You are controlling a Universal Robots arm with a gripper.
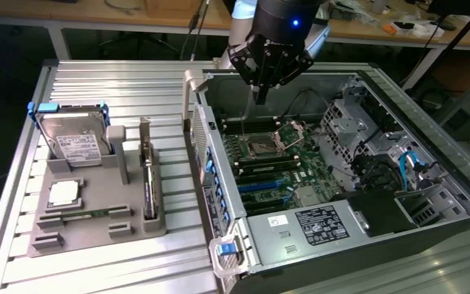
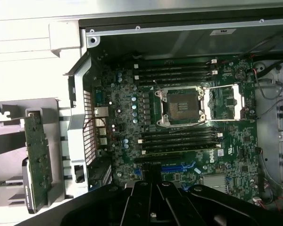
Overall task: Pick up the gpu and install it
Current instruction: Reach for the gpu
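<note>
Exterior view: claw (image 1: 261, 97) seen pinched shut, nothing held, hung over open computer case (image 1: 210, 141), above motherboard (image 1: 272, 165). gpu (image 1: 147, 184) stood on edge in grey holder (image 1: 96, 226) on bench (image 1: 96, 79), along holder edge nearest case; well apart from claw, case wall between.

Wrist view: claw (image 2: 151, 193) seen over motherboard (image 2: 127, 117). gpu (image 2: 37, 160) seen outside case wall, untouched.

An open case (image 1: 205, 147) lies on a ribbed table (image 1: 112, 79), motherboard (image 1: 300, 156) exposed; beside it, a hard drive (image 1: 76, 139) stands in a holder (image 1: 96, 229).
</note>
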